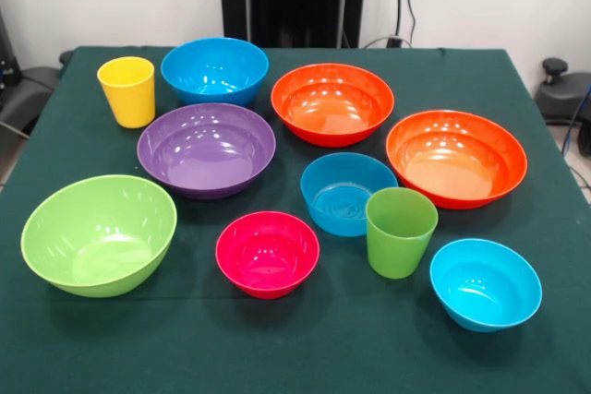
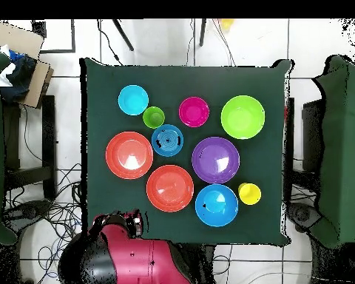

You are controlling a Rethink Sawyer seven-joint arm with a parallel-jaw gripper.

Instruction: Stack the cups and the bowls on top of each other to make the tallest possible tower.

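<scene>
Crowding is the hazard: green cup (image 1: 400, 231) at lower right of the front view touches a blue bowl (image 1: 346, 193), so reaching either could knock both. Nothing is stacked yet. Gripper (image 2: 137, 224) sits at the overhead's lower left, over the cloth; I cannot tell its state.

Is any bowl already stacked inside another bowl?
No, in the front view every bowl, like the purple bowl, sits alone on the table.

I count ten pieces, unstacked, on the green table (image 1: 295, 357): yellow cup (image 1: 127, 90), green cup (image 1: 400, 231), purple bowl (image 1: 206, 149), lime bowl (image 1: 99, 233), pink bowl (image 1: 268, 253), two orange bowls (image 1: 332, 103), three blue.
</scene>
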